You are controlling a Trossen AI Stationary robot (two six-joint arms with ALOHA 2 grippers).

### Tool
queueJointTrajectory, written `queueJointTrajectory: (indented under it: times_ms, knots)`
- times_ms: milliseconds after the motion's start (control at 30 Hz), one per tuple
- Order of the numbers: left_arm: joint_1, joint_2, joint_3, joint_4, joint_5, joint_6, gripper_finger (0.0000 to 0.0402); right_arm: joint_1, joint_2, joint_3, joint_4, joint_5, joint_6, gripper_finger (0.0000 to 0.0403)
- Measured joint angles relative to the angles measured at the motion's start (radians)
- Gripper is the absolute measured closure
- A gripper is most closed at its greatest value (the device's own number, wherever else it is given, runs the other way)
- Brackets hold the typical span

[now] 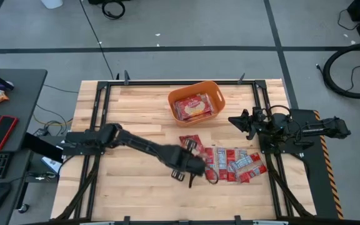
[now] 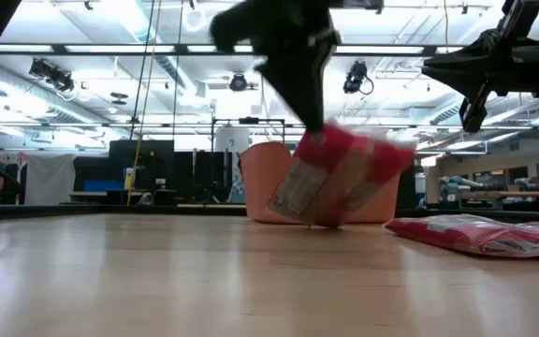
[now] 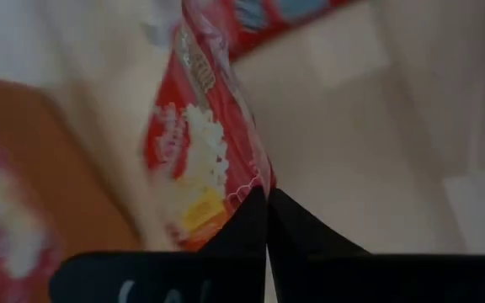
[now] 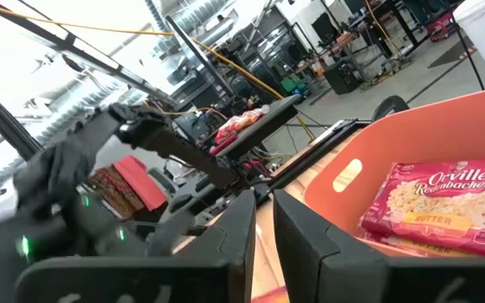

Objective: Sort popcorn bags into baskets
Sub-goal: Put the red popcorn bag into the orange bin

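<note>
- Left gripper sits low over the middle of the table, its fingers pinched together on the edge of a red bag; in the low view that bag hangs tilted beneath the gripper, clear of the wood.
- Held bag shows a yellow popcorn picture on its face in the left wrist view.
- Just to the right of that gripper, a loose spread of red bags lies flat on the table, some overlapping; from table height they form a low heap on the right.
- One orange tub stands toward the far edge of the table, well apart from the spread, with at least one large bag lying flat inside.
- From the right wrist view, the bag in the tub reads "Butter", and a slot handle is cut into the tub's rim.
- Right gripper waits above the table's right side, between the tub and the spread, with a narrow gap between its fingers and nothing in it.
</note>
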Motion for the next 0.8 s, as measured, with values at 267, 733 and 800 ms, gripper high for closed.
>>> queueJointTrajectory:
  times_ms: [267, 733, 800]
  knots:
    - [0.068, -0.11, 0.002, 0.078, -0.085, 0.003, 0.04, 0.0, 0.0, 0.0, 0.0, 0.0, 0.0, 0.0351]
    - [0.204, -0.208, 0.002, 0.246, -0.11, 0.108, 0.0401, 0.0, 0.0, 0.0, 0.0, 0.0, 0.0, 0.0351]
    - [0.223, -0.212, 0.002, 0.279, -0.111, 0.144, 0.0401, 0.0, 0.0, 0.0, 0.0, 0.0, 0.0, 0.0351]
